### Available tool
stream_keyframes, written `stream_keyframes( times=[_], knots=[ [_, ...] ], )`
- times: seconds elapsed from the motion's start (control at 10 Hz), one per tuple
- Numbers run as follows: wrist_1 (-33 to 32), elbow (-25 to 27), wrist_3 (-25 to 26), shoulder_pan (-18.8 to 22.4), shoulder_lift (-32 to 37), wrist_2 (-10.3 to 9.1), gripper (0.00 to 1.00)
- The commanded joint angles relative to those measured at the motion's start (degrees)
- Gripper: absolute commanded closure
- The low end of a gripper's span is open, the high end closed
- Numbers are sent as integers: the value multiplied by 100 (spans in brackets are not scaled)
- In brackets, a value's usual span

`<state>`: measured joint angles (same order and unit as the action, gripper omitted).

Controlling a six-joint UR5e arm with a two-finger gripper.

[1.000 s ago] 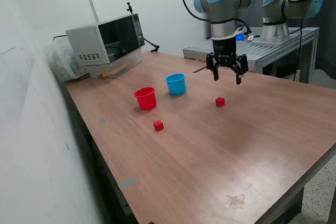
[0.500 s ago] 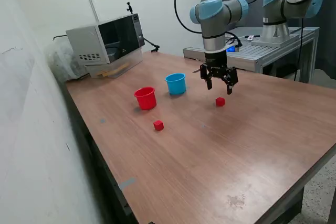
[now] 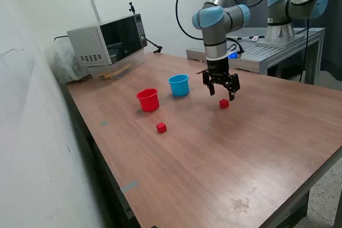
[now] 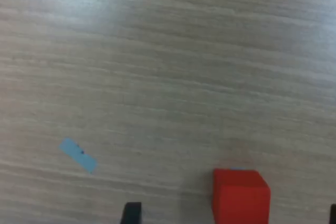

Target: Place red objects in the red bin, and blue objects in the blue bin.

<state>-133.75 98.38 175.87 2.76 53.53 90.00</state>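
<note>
The tool hangs spread wide, empty, just above a small bright red cube.

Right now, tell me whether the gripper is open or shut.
Open. In the exterior view the gripper has its fingers spread apart, empty, just above the red cube on the table.

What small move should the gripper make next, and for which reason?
Probably lower straight down and close. The open gripper hangs just above the red cube, which rests on the table; in the wrist view the cube lies between the fingertips. The red cup waits nearby.
</note>
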Motion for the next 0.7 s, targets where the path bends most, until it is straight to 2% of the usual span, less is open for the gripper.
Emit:
stream_keyframes(
  times=[0.0,0.1,0.6],
  knots=[
    [-28,5,0,-4,-18,-9,0],
    [-28,5,0,-4,-18,0,100],
    [-28,40,0,-4,-9,-9,100]
  ],
)
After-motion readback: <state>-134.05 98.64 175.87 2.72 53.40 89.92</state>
